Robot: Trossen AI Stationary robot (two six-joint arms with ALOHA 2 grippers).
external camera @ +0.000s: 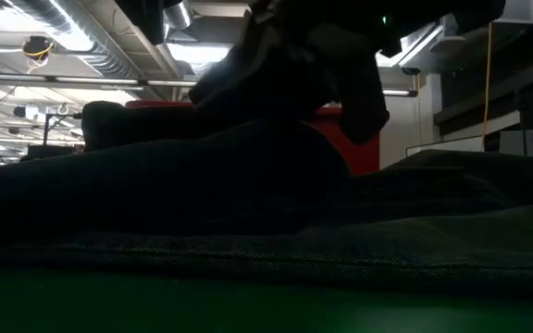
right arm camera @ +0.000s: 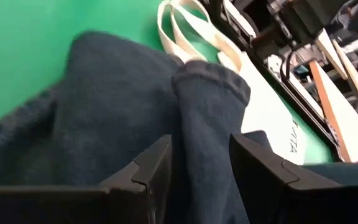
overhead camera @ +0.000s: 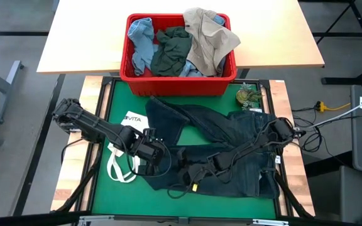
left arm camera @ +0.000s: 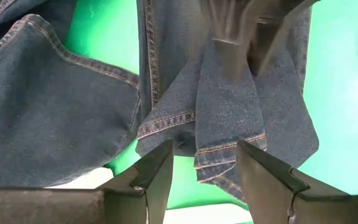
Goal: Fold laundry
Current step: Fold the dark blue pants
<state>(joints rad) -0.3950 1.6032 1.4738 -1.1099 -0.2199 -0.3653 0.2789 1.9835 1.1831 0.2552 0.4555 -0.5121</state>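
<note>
Jeans (overhead camera: pixel 231 141), dark navy denim, lie spread on the green mat (overhead camera: pixel 115 113) in front of the red basket (overhead camera: pixel 168 83), which holds the light blue piece (overhead camera: pixel 140 41), the dark green-grey piece (overhead camera: pixel 171 50) and the beige piece (overhead camera: pixel 209 34). Left gripper (left arm camera: pixel 201 177), on the jeans' tote-bag (overhead camera: pixel 127 141) side, holds its fingers apart with a hemmed denim edge between them. Right gripper (right arm camera: pixel 197 168), over the jeans' near edge, straddles a raised denim fold; a firm grasp cannot be confirmed for either.
</note>
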